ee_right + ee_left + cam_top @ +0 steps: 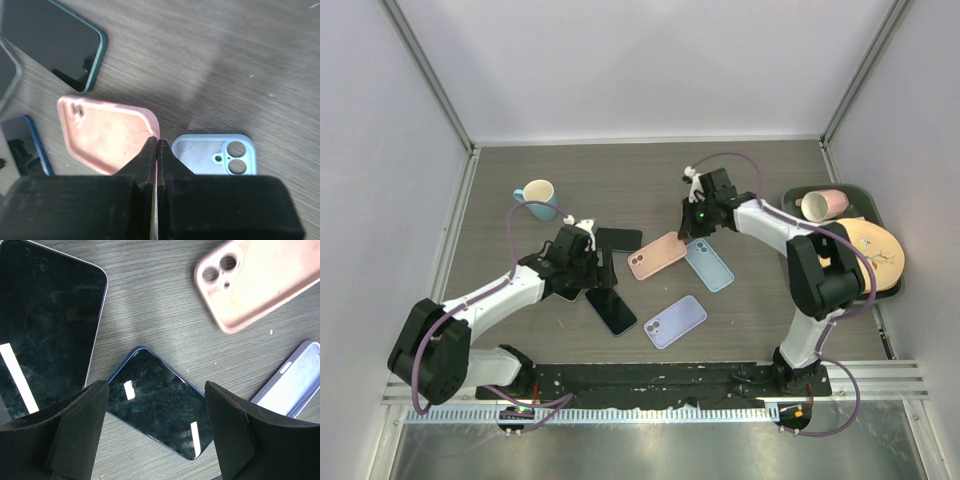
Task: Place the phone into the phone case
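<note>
Overhead view of a grey wood-grain tabletop, with two robot arms reaching in from the near edge. No phone sits in a case yet, so the task looks barely begun.

The pink case lies near the middle, seemingly hollow side up. The right claw is clenched on its rim, with a sliver of pink showing between the fingers. I cannot tell whether the case is lifted off the tabletop.

The left claw is released, jaws wide apart, hovering over the blue phone. That phone lies flat and screen up, left of the middle and toward the near edge, with neither finger touching it. What looks left to do is grasp the phone, carry it to the case and press it in.

There is clutter around them:
- A blue case lies just beside the pink case, on the side of the right edge.
- A purple case lies closer to the near edge.
- A green phone lies just beyond the left claw.
- A silver phone sits partly under the left arm, close beside the blue phone, and may crowd the fingers on that side.
- A teal mug stands toward the far left corner, well apart.
- A tray at the right edge holds a pink mug and a tan plate.
</note>
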{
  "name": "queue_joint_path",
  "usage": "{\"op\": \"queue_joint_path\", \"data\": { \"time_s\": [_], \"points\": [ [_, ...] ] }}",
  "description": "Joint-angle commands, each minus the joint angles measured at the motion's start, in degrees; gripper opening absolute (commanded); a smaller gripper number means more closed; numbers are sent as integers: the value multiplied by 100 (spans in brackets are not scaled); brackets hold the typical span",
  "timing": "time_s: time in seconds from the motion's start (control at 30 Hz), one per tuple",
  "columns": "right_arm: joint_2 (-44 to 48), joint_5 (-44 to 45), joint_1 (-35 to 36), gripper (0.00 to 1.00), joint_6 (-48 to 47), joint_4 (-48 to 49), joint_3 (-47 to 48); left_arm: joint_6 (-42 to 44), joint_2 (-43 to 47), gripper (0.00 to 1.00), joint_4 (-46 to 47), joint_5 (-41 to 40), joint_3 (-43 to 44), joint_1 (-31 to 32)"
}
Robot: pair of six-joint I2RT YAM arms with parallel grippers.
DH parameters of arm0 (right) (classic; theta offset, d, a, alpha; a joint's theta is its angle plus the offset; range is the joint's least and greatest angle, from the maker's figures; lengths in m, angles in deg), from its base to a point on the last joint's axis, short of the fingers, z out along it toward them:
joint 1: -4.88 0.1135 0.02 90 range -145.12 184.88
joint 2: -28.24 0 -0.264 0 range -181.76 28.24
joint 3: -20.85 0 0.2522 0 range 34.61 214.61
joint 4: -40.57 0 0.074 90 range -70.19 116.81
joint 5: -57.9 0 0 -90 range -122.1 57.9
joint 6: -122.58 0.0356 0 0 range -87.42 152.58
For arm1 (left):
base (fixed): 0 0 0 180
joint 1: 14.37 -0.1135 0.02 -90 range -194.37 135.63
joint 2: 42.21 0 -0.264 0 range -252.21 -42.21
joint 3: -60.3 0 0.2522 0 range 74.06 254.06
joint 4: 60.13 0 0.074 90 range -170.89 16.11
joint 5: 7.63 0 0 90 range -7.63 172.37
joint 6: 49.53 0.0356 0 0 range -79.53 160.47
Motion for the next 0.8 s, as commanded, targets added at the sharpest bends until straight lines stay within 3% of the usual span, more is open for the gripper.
{"op": "queue_joint_path", "data": {
  "time_s": [0.0, 0.3, 0.67, 0.77],
  "points": [
    [778, -668, -452, 1, 552, 813, -129, -64, 153, 81, 23, -142, 17, -2],
    [340, -177, -1069, 1, 1230, 1130, 116, -82, 110, 81, 23, -160, 44, -2],
    [-618, -282, -1157, 1, 835, 902, 565, -38, 30, 82, -161, -257, 166, -2],
    [-645, -115, -1148, 7, 817, 876, 477, -29, -22, 82, -275, -493, 289, -2]
  ]
}}
